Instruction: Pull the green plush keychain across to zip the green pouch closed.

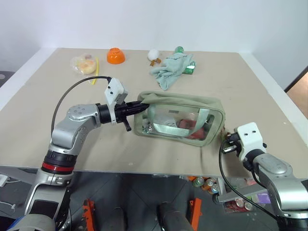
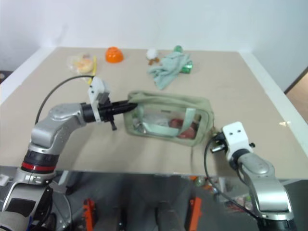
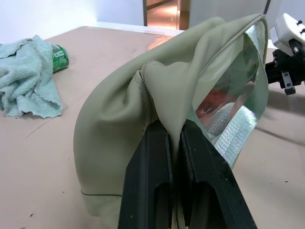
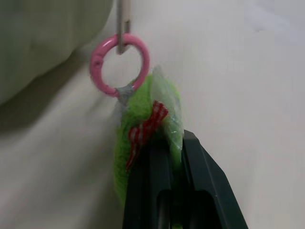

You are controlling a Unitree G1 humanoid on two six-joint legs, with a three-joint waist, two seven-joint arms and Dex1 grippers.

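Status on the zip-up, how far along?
Looks mostly done: the pouch top appears closed along its length. In hand: left gripper pinches the pouch's end fabric; right gripper is shut on the keychain at the opposite end. Left: confirm the zipper is fully home, which I can't see, then release.

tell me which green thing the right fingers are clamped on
The green plush keychain, the fuzzy lime piece on a pink ring; the green pouch is pinched by the left gripper.

Table (image 1: 57,139): pouch (image 1: 180,118) lay at centre; cloth (image 1: 171,70) at twelve o'clock behind it; bowl (image 1: 116,56) at eleven o'clock.
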